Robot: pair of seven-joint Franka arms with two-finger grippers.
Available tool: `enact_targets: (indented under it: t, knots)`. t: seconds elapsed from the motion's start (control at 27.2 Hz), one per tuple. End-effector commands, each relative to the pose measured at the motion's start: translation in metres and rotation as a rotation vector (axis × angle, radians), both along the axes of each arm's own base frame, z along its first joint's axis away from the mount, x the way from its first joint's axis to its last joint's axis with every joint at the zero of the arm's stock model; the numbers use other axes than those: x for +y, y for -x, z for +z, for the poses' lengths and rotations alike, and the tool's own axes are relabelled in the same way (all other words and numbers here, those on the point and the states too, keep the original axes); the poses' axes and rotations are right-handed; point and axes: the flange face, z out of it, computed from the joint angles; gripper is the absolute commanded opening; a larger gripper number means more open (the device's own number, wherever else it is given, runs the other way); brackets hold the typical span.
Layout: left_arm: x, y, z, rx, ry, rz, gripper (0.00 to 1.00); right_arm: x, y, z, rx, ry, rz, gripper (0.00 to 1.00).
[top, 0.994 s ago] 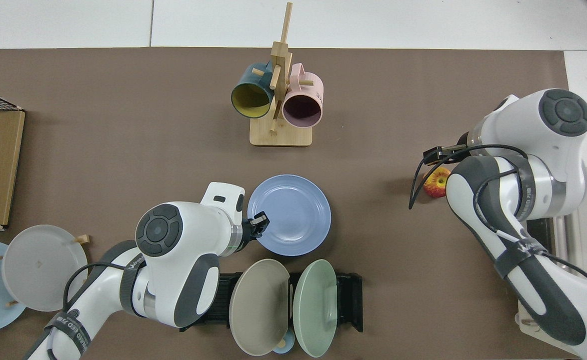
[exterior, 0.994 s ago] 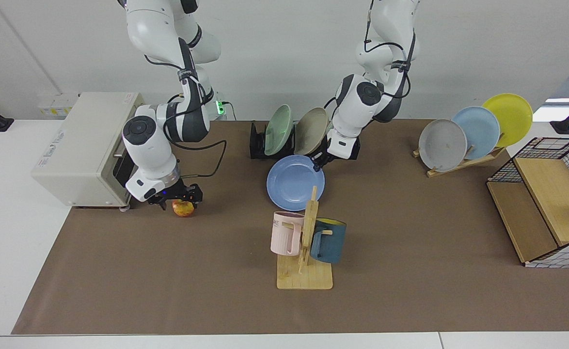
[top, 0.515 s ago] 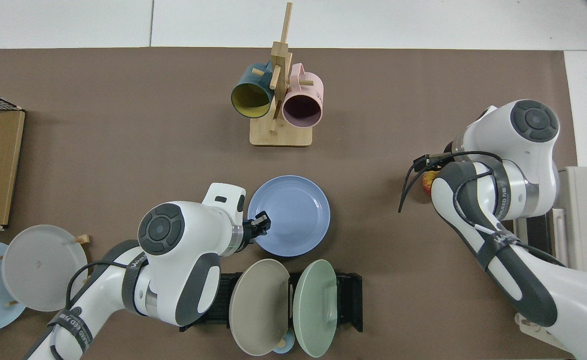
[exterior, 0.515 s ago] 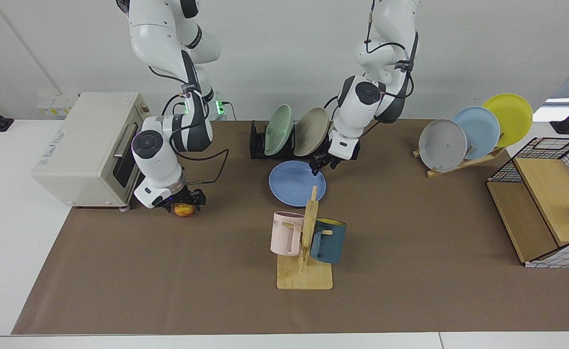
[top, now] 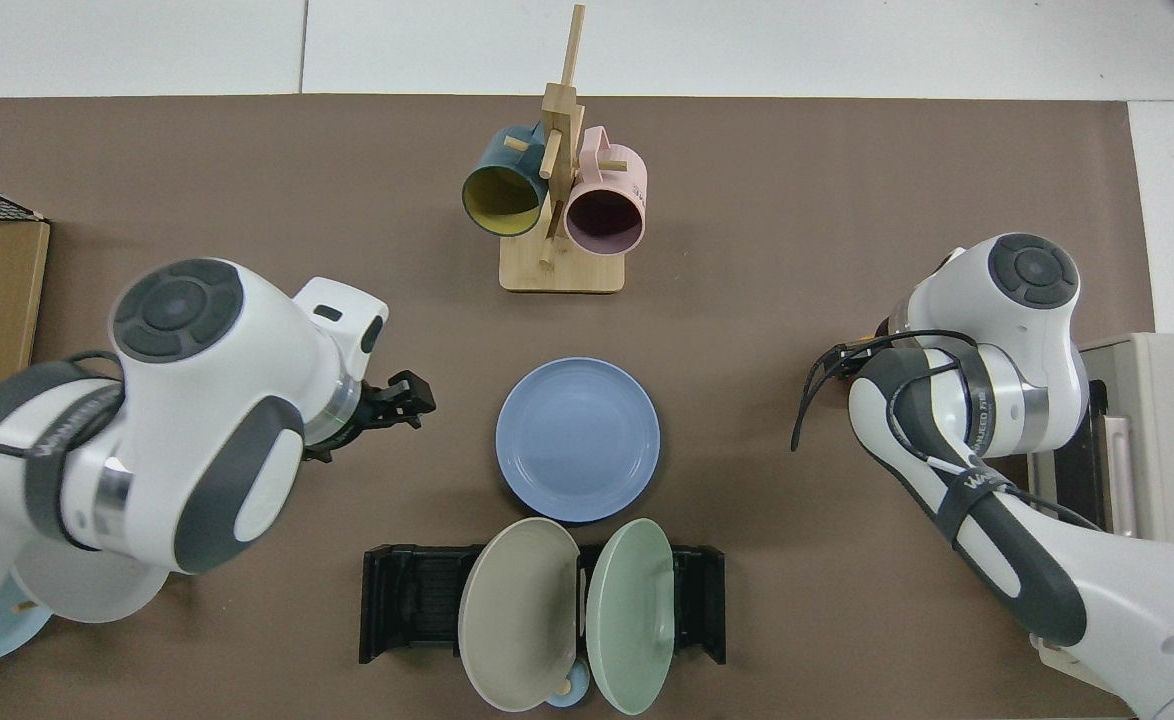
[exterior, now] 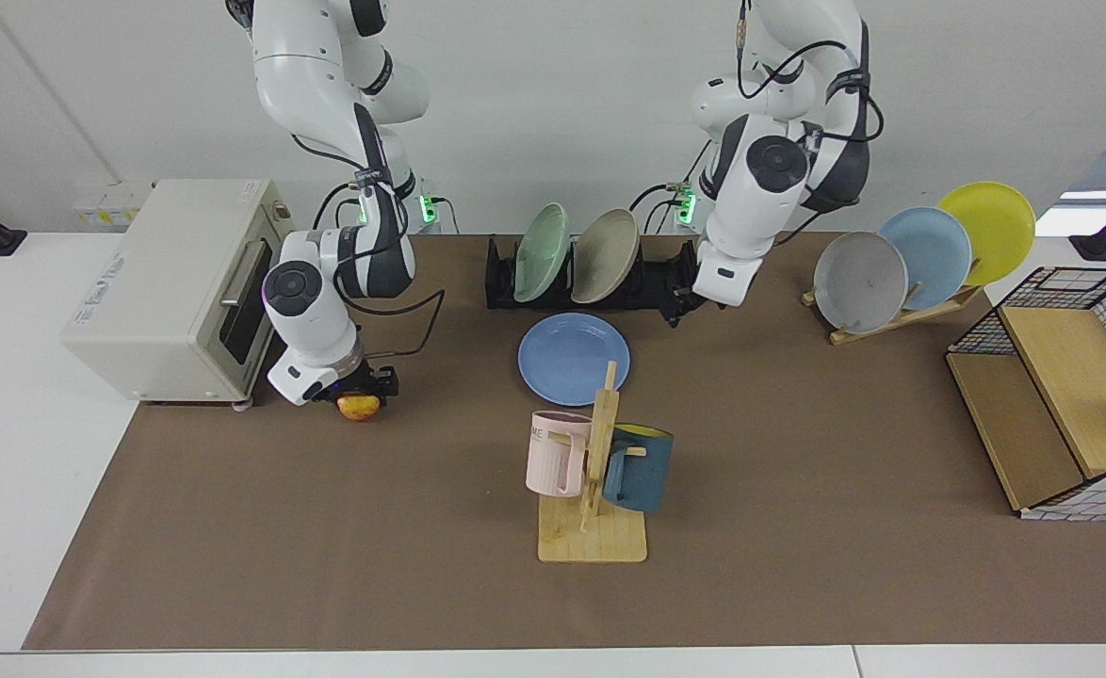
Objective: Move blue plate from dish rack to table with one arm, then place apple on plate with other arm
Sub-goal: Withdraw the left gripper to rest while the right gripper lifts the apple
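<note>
the plate [exterior: 573, 359] lies flat on the table [exterior: 798, 471], well off toward the mug-stand side of the right pincer [exterior: 358, 396], which sits over the apple [exterior: 359, 407]; whether it has clamped is unclear. the left pincer [top: 409, 400] hangs beside the plate, fingers apart and empty, so the right arm is the nearer to the fruit.

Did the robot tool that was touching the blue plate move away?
Yes. The left tool has let go of the blue plate and pulled back, away from the mug stand.

— What stands near the front edge?
— A wooden mug stand [exterior: 593, 499] holding a pink mug [exterior: 556, 454] and a dark blue mug [exterior: 639, 468].
— And at the sides?
— A cream toaster oven [exterior: 169, 287]; a light wooden rack [exterior: 902, 315] with grey, pale blue and yellow plates.
</note>
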Motion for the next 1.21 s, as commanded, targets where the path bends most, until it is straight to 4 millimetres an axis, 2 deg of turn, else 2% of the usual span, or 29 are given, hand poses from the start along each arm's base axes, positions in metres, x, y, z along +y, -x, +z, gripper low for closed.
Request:
enact_targets:
  t: [0.0, 0.18, 0.29, 0.44, 0.55, 0.66, 0.77, 0.88, 0.99, 1.14, 1.18]
  knots:
    - [0.052, -0.014, 0.057, 0.046, 0.01, -0.083, 1.0, 0.002, -0.005, 0.008, -0.03, -0.005, 0.028, 0.0]
    - [0.074, -0.012, 0.084, 0.003, -0.011, -0.061, 1.0, 0.002, -0.011, 0.029, -0.038, -0.007, 0.027, 0.0]
    - [0.091, -0.004, 0.106, -0.028, -0.012, -0.082, 1.0, 0.004, -0.015, 0.053, -0.058, -0.009, 0.028, 0.0]
    - [0.133, 0.004, 0.124, -0.03, 0.004, -0.128, 1.0, 0.006, -0.018, 0.095, -0.091, -0.017, 0.03, 0.0]
    - [0.162, 0.006, 0.131, -0.041, 0.015, -0.141, 1.0, 0.015, -0.019, 0.13, -0.106, -0.022, 0.043, 0.0]
    - [0.172, 0.004, 0.138, -0.057, 0.024, -0.182, 1.0, 0.017, -0.02, 0.161, -0.095, -0.028, 0.042, 0.0]
    - [0.184, -0.007, 0.156, -0.096, 0.032, -0.205, 1.0, 0.024, -0.017, 0.178, -0.085, -0.037, 0.031, 0.0]
    - [0.194, -0.024, 0.154, -0.063, 0.044, -0.194, 1.0, 0.053, -0.013, 0.181, -0.088, -0.028, -0.004, 0.0]
    - [0.2, -0.027, 0.161, -0.048, 0.052, -0.205, 1.0, 0.086, -0.007, 0.183, -0.093, -0.026, -0.045, 0.0]
    - [0.189, -0.026, 0.161, -0.052, 0.054, -0.23, 1.0, 0.139, 0.003, 0.179, -0.096, -0.034, -0.074, 0.0]
    - [0.191, -0.026, 0.161, -0.054, 0.053, -0.223, 1.0, 0.152, 0.007, 0.177, -0.095, -0.035, -0.087, 0.0]
